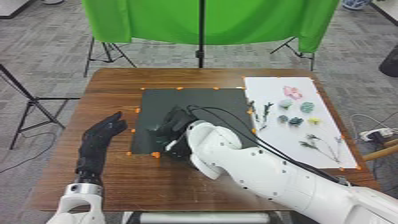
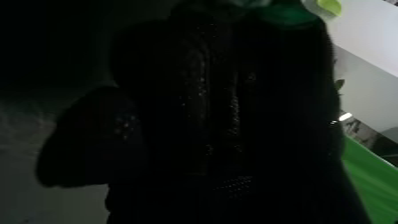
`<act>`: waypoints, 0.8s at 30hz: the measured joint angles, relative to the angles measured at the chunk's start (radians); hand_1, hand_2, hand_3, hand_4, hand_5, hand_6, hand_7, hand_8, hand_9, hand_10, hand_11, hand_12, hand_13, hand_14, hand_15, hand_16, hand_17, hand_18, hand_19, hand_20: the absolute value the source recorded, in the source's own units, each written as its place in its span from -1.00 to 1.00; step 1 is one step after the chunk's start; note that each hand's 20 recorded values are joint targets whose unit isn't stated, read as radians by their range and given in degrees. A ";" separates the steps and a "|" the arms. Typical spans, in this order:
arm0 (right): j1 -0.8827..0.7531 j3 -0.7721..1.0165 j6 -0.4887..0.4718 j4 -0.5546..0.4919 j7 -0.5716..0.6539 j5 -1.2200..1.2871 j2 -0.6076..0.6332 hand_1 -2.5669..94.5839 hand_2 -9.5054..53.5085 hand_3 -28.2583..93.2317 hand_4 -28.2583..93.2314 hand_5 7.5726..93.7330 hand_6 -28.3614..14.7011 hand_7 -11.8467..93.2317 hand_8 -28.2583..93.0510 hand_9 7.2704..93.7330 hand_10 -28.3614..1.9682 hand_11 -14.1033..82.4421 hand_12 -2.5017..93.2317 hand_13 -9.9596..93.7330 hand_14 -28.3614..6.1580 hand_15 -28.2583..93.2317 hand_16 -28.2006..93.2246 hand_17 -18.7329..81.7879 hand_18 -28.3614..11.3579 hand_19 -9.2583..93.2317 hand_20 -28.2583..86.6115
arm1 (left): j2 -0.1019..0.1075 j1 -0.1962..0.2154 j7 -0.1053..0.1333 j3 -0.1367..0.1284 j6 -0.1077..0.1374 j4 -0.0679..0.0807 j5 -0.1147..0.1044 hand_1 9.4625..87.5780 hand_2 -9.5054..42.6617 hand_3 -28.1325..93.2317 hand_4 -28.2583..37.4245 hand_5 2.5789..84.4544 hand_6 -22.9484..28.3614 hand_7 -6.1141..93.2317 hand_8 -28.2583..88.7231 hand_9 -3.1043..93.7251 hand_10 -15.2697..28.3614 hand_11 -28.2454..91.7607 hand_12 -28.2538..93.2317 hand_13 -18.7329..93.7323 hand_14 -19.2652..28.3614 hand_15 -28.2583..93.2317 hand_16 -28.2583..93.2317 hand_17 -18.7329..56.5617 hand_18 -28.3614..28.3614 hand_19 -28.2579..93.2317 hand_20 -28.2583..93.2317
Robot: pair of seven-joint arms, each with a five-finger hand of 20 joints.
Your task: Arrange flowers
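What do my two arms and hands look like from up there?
Both arms are white. The right arm has rounded, bulging shells dotted with small dark spots, and black cables run along it. The left arm has a silvery metal ring at the wrist. Both the right hand and left hand wear black gloves.

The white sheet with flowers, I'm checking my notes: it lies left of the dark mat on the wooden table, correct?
No, not left: the head view shows the white sheet with flowers right of the dark mat on the wooden table.
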 measured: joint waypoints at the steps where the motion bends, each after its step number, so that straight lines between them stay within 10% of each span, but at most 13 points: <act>1: -0.002 0.000 -0.003 0.000 0.000 -0.003 0.000 0.31 -1.00 -0.22 -0.35 0.65 0.13 -0.40 -0.32 0.87 -0.07 -0.09 -0.47 1.00 0.41 0.22 -0.05 0.78 0.15 0.91 0.06 | 0.000 0.000 0.000 0.000 0.000 0.000 0.000 -0.52 -0.79 0.52 -0.75 0.11 0.05 -0.71 -0.61 0.01 0.31 -0.26 -0.33 -0.04 0.50 -0.16 -0.51 -0.36 0.37 -0.48 -0.21; 5: -0.006 0.005 -0.014 0.002 -0.004 -0.011 0.003 -0.03 -1.00 0.37 -0.79 0.63 0.13 -0.37 -0.62 0.85 -0.09 -0.08 -0.46 1.00 0.39 0.20 -0.04 0.77 0.14 0.90 0.07 | -0.003 0.002 0.000 -0.005 0.000 -0.001 0.000 -0.52 -0.79 0.52 -0.75 0.11 0.05 -0.71 -0.61 0.01 0.31 -0.26 -0.33 -0.04 0.50 -0.16 -0.51 -0.36 0.37 -0.48 -0.21; 15: -0.016 0.025 -0.075 -0.064 -0.040 -0.126 0.059 -0.43 -0.58 0.50 -0.70 0.58 0.10 -0.48 -0.65 0.83 -0.11 -0.02 -0.43 0.98 0.32 0.24 -0.01 0.71 -0.08 0.99 0.11 | -0.008 0.014 0.002 -0.030 0.000 -0.009 0.000 -0.52 -0.79 0.53 -0.75 0.11 0.05 -0.71 -0.61 0.01 0.31 -0.26 -0.33 -0.04 0.50 -0.16 -0.51 -0.36 0.37 -0.48 -0.21; 24: -0.122 0.168 -0.504 -0.330 -0.121 -0.073 0.234 -0.57 -0.16 0.49 -0.70 0.43 0.13 -0.58 -0.66 0.84 -0.17 0.03 -0.40 0.97 0.27 0.32 0.00 0.70 -0.18 1.00 0.21 | -0.018 0.036 0.008 -0.061 0.006 -0.018 -0.013 -0.52 -0.79 0.52 -0.75 0.11 0.05 -0.71 -0.61 0.01 0.31 -0.26 -0.33 -0.04 0.51 -0.15 -0.51 -0.36 0.37 -0.48 -0.21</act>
